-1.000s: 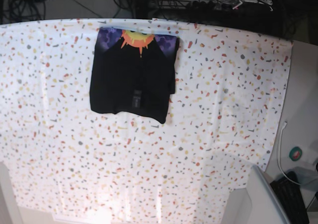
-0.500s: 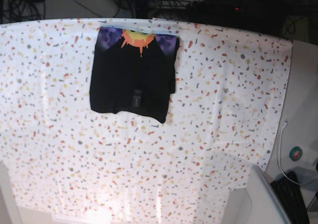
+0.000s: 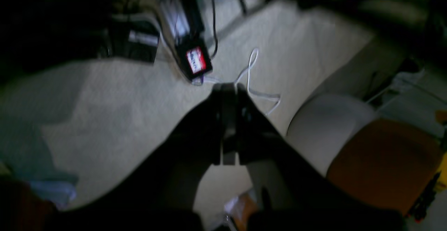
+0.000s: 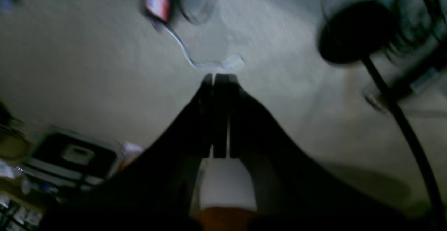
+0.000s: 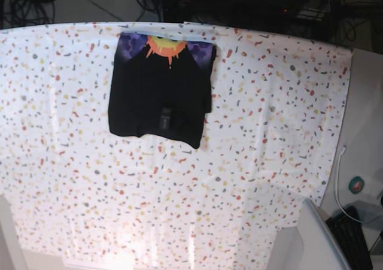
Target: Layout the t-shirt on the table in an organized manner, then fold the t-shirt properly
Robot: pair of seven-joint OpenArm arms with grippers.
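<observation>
The black t-shirt (image 5: 160,90) lies folded into a compact rectangle at the far middle of the speckled table (image 5: 251,162), with its orange sunburst and purple print along the far edge. Neither arm shows in the base view. In the left wrist view my left gripper (image 3: 226,88) is shut and empty, off the table, above beige floor. In the right wrist view my right gripper (image 4: 219,77) is shut and empty, also over the floor. The shirt and table are out of sight in both wrist views.
Cables and dark equipment (image 5: 263,0) crowd behind the table's far edge. A white cable (image 5: 338,180) and a round green object (image 5: 357,185) lie right of the table. A grey block (image 5: 311,240) stands at the near right corner. A chair (image 3: 380,154) shows in the left wrist view.
The shirt has not moved. The bright shape behind the far right edge of the table has moved out of view.
</observation>
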